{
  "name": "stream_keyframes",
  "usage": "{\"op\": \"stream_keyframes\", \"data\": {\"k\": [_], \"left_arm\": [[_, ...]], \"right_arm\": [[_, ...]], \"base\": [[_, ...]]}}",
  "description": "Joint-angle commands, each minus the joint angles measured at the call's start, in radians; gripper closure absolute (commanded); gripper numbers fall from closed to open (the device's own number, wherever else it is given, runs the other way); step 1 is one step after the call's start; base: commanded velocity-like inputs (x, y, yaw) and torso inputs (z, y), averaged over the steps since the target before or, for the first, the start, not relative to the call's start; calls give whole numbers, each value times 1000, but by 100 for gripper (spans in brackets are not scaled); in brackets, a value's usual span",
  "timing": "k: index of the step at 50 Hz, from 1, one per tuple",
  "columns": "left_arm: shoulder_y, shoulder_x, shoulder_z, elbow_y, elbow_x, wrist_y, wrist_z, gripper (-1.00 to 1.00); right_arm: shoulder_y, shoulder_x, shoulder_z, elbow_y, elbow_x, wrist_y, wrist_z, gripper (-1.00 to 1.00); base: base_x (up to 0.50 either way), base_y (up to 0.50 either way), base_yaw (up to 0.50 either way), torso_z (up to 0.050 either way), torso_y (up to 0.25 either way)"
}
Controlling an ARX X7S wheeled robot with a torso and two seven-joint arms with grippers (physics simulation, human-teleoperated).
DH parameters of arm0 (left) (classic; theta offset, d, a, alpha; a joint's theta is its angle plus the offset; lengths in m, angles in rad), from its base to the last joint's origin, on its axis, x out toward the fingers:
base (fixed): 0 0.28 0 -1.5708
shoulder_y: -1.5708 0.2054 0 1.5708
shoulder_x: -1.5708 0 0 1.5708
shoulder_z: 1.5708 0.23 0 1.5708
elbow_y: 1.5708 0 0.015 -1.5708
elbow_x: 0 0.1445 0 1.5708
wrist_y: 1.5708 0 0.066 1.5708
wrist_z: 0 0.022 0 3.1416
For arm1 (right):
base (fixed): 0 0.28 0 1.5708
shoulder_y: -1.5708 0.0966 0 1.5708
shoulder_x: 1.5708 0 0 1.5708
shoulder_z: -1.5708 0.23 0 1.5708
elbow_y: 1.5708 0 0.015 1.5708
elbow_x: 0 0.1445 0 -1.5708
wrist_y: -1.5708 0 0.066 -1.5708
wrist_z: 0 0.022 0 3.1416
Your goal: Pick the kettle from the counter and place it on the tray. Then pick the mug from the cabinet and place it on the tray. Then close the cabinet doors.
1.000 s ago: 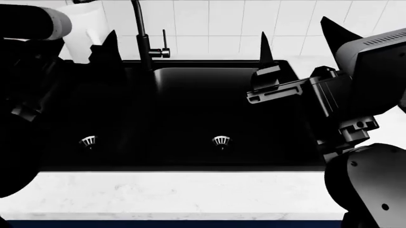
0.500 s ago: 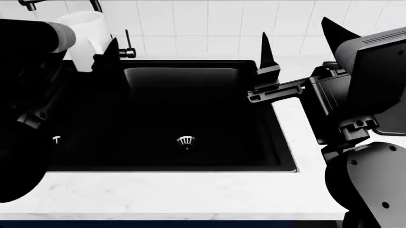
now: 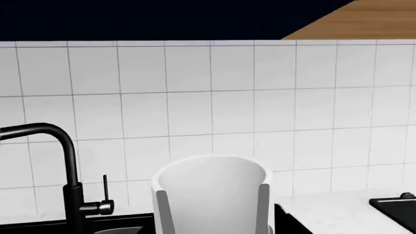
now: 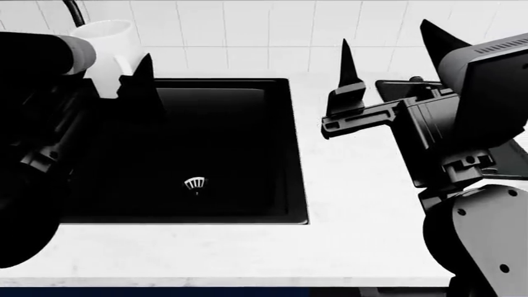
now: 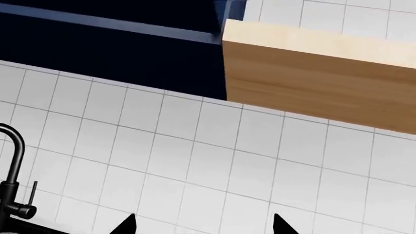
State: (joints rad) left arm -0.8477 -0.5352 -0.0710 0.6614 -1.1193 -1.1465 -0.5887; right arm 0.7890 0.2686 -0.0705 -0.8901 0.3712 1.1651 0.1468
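Right gripper [image 4: 387,49] jaws apart, empty; left gripper state unclear. Shiny dark-grey metal kettle unseen; flat black tray [image 4: 396,88] edge beyond white marble counter [image 4: 355,204]. Step: locating kettle. Next: find it.

A home kitchen, rendered in simulation. A black sink [image 4: 206,154] is set into a white marble-look counter [image 4: 355,185], with a black faucet [image 3: 65,170] rising behind it. White square wall tiles [image 5: 195,161] run along the back above the sink, and higher up hang dark-blue cabinets [image 5: 110,53] beside a light wooden panel [image 5: 318,78].
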Motion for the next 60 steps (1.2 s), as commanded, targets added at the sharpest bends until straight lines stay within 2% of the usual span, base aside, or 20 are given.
{"op": "stream_keyframes", "data": {"k": [1, 60], "left_arm": [[-4, -1, -16, -3, -24, 8, -17, 100], [31, -22, -12, -5, -50, 42, -12, 100]], "right_arm": [[4, 1, 3, -4, 8, 5, 8, -100], [25, 9, 11, -36, 56, 47, 53, -100]], "base": [[0, -395, 0, 0, 10], [0, -473, 0, 0, 0]]}}
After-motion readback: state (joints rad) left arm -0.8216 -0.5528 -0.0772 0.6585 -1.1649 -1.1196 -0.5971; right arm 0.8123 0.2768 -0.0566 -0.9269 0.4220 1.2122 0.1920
